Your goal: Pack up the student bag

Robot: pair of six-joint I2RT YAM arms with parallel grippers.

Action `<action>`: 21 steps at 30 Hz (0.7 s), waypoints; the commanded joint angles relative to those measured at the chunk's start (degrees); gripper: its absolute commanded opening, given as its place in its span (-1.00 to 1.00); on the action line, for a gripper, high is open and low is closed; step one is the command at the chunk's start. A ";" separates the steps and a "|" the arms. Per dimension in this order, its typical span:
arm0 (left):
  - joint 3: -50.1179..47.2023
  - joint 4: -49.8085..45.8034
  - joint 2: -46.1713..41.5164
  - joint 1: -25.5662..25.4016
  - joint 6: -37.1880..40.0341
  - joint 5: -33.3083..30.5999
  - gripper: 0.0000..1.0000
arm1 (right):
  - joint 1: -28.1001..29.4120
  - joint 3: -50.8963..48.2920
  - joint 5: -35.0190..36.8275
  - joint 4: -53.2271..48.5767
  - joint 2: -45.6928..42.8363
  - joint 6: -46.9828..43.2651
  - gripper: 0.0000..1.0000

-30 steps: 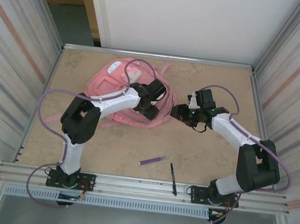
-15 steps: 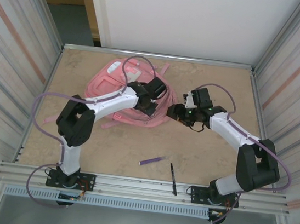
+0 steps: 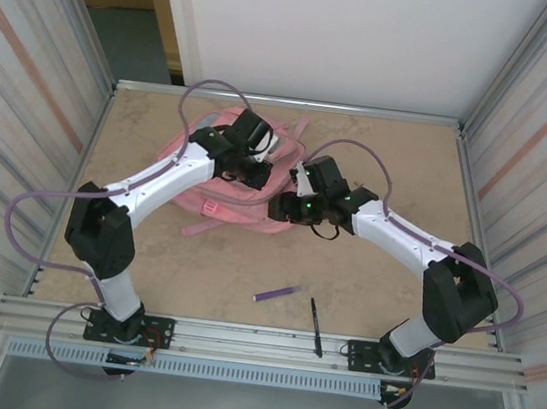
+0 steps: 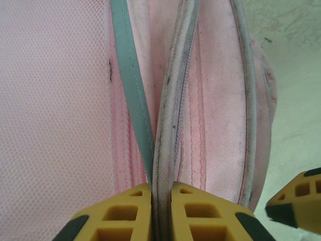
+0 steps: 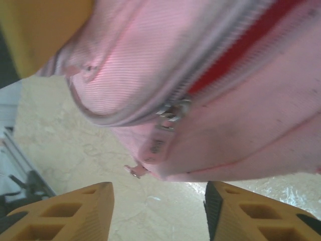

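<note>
The student bag [image 3: 228, 206] lies flat on the surface [image 3: 375, 278], left of the middle and toward the far side, with one strap toward the far edge and another toward the near edge. The left fingers [image 3: 255, 169] sit on its right part. In the left wrist view these fingers [image 4: 135, 206] are almost fully closed and pinch a thin raised fold of pink fabric beside a grey zip track, with mesh fabric to the left.

The right fingers [image 3: 279, 207] are just beside the bag's right edge, close to the left ones. In the right wrist view they [image 5: 75, 213] stand wide apart and hold nothing. Only bare surface shows between them. The bag's edge hangs just above them, with a metal zip pull [image 5: 168, 118] on a zip that is open enough to show red inside.

A purple pen [image 3: 277, 293] and a black pen [image 3: 315, 327] lie near each other on the surface toward the near edge, well apart from the bag.
</note>
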 commanded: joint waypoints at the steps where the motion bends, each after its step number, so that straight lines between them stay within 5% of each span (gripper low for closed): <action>1: -0.51 3.09 -3.77 0.88 -2.11 5.72 -0.74 | 1.00 1.69 5.53 0.46 1.45 -5.12 -0.07; 6: -1.27 3.37 -3.91 0.97 -2.70 7.37 -0.74 | 3.88 2.39 15.93 2.42 4.58 -7.81 -0.21; 15: -2.82 4.41 -3.32 1.04 -3.90 8.62 -0.79 | 8.15 12.07 29.71 -4.20 11.44 -4.73 -0.10; 21: -3.23 4.03 -3.77 1.72 -3.90 8.05 -0.79 | 8.44 12.22 32.30 -5.70 11.38 -4.89 -0.51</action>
